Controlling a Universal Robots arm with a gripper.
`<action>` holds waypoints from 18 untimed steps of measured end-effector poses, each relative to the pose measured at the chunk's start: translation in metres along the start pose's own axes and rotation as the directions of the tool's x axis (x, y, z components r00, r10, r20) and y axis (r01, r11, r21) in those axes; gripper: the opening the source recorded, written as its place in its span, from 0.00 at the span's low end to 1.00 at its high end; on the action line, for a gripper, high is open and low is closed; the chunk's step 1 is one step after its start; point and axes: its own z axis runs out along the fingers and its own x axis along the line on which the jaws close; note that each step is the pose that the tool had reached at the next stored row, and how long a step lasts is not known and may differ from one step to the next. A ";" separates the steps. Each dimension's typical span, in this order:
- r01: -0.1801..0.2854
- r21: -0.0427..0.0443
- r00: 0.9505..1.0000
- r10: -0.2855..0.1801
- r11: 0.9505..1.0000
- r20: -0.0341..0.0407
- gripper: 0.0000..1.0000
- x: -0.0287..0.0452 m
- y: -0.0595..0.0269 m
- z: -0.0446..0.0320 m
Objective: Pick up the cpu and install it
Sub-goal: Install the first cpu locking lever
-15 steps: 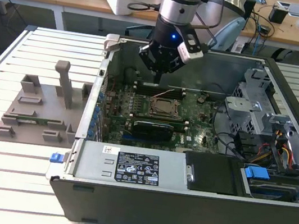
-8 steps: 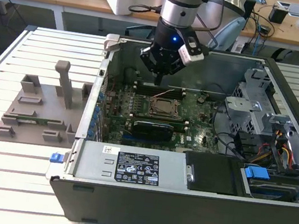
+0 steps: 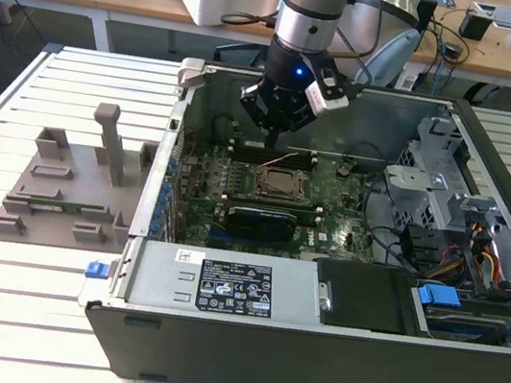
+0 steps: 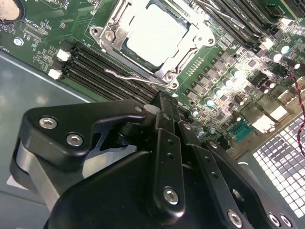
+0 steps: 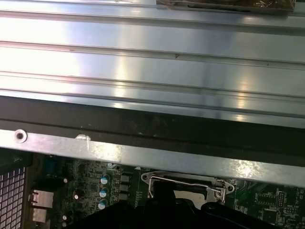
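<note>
The cpu, a pale silver square, lies flat in the metal-framed socket on the green motherboard; its top also shows pale in the first wrist view. In the exterior view the socket sits mid-board inside the open computer case. My gripper hangs just above the board, at the socket's far edge. In the second wrist view the black fingers meet at a single tip with nothing between them, a short way from the socket's lever.
A grey plastic fixture with upright posts stands on the slatted table at the exterior view's left. Inside the case are a black expansion card, a power supply, cables and a drive cage. Memory slots flank the socket.
</note>
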 end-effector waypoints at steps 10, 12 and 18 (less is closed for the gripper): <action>0.000 0.000 1.000 0.000 1.000 0.000 0.11 -0.0018 -0.0001 0.0064; 0.000 0.000 1.000 0.000 1.000 0.000 0.11 -0.0020 -0.0001 0.0073; 0.000 0.000 1.000 0.000 1.000 0.000 0.11 -0.0026 -0.0001 0.0110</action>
